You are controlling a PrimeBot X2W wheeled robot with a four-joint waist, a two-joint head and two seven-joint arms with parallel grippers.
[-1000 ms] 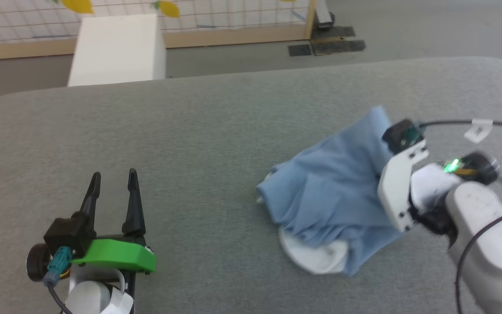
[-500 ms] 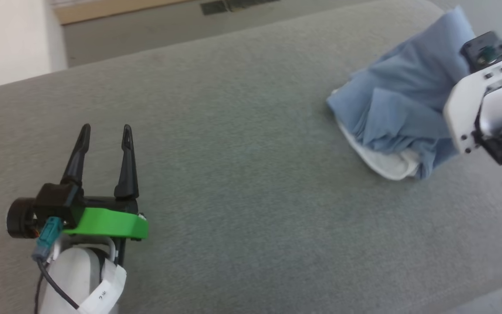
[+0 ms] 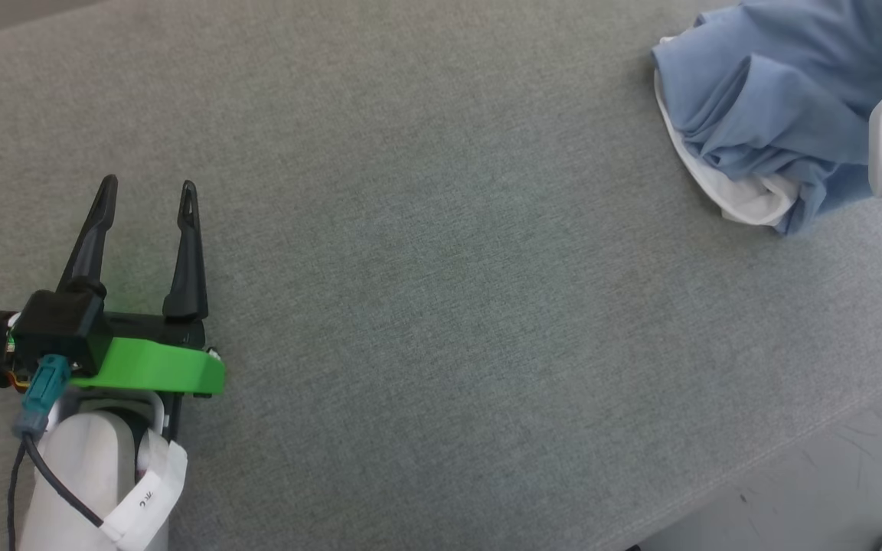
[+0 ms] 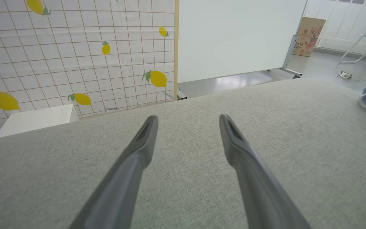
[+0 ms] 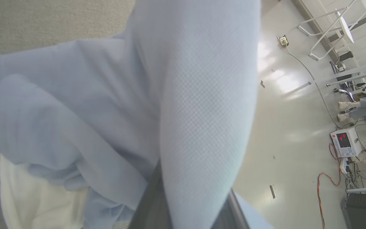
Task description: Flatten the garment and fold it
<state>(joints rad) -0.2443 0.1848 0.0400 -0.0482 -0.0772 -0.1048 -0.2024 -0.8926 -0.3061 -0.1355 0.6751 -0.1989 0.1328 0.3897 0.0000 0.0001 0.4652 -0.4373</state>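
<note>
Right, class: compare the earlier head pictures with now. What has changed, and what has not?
The head camera tipped down and leftward, so the whole picture shifted; both claws moved, the right one carrying the garment with it. Nothing was taken hold of or let go. Unchanged: the left claw open and empty, the right claw shut on the crumpled garment.

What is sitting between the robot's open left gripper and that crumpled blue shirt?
Nothing. In the head view, only the bare grey fabric surface stretches from the left gripper to the blue shirt at the upper right.
</note>
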